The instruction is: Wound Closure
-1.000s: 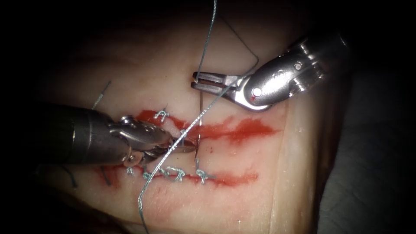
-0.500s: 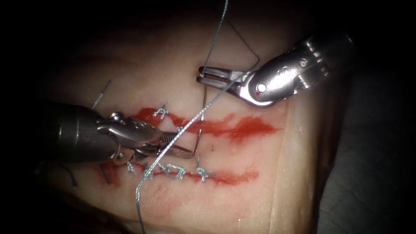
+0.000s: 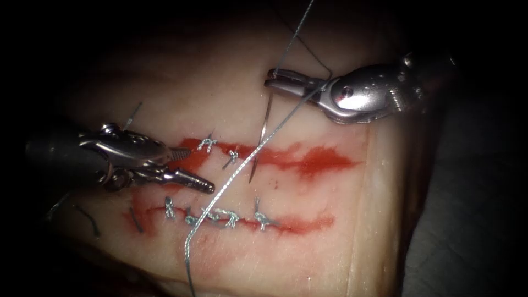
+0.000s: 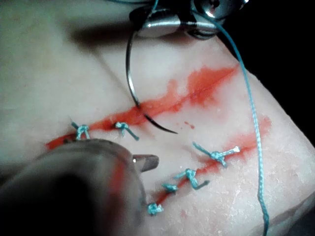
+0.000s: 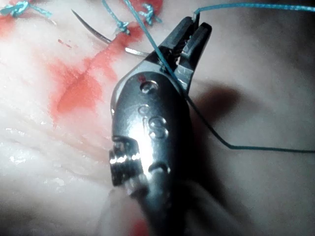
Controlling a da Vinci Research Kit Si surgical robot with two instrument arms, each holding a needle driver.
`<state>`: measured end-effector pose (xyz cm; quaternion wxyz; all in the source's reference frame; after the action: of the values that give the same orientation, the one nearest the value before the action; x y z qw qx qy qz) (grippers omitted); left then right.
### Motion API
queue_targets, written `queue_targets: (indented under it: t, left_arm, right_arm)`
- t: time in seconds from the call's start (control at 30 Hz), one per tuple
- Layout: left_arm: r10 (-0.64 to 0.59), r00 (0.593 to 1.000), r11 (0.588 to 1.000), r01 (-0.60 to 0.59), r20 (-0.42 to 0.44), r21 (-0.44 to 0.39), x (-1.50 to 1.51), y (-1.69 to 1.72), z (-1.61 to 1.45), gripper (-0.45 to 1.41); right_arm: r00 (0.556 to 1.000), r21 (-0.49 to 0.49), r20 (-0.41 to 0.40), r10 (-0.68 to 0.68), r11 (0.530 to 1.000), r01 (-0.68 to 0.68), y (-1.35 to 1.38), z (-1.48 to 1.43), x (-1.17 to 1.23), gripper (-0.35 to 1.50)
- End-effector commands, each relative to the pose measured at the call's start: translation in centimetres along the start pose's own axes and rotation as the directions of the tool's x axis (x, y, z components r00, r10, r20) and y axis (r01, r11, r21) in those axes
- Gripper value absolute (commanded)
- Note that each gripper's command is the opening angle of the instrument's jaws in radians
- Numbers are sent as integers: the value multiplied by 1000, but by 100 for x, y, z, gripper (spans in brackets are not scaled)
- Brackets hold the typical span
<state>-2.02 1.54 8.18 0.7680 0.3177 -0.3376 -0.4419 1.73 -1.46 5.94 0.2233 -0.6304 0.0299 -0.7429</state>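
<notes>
Since a second before, your left tool drew back leftward off the needle and held nothing, jaws wide open. Your right tool rose up and right, jaws clamped on the needle near its thread end. The needle hung down across the upper cut, and seemed in the left wrist view to pass in front of the tissue there, point below it. The thread ran slack across both cuts, apparently to keep it clear.
</notes>
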Motion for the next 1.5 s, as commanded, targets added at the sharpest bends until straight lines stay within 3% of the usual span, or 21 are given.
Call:
queue_targets:
  t: [0.03, 0.77, 1.0, 1.03, 1.07, 1.2, 1.27, 1.37, 1.5]
  left_arm:
    - [1, 1000, 1000, -1, 4, 7, -3, 2, 5, 64]
    - [41, 999, 999, -42, 10, 29, -6, -6, 5, 56]
    - [227, 974, 973, -228, 21, 42, -8, -7, 8, 61]
    - [233, 972, 971, -234, 24, 43, -8, -7, 9, 61]
    - [233, 972, 971, -234, 21, 48, -8, -7, 9, 61]
    - [236, 972, 969, -237, 14, 65, -7, -9, 9, 59]
    - [238, 971, 968, -238, 8, 77, -7, -12, 11, 57]
    - [241, 971, 967, -241, 10, 89, -7, -15, 12, 57]
    - [245, 968, 962, -249, 45, 111, -8, -18, 15, 61]
  right_arm:
    - [1000, -8, 6, -10, 1000, 10, -3, 8, 10, -35]
    - [1000, -40, 7, -15, 999, 15, -1, 8, 9, -35]
    - [1000, -40, 7, -15, 999, 15, -1, 8, 9, -35]
    - [996, -40, 9, -90, 995, 90, -1, 8, 8, -35]
    - [978, -23, 3, -207, 978, 207, 2, 9, 3, -35]
    - [929, 27, -45, -368, 929, 370, 6, 10, -16, -35]
    - [866, -21, -61, -497, 868, 497, 5, 9, -24, -35]
    - [820, -44, -45, -570, 821, 569, 5, 9, -26, -35]
    - [801, -59, -32, -598, 801, 596, 5, 11, -27, -35]
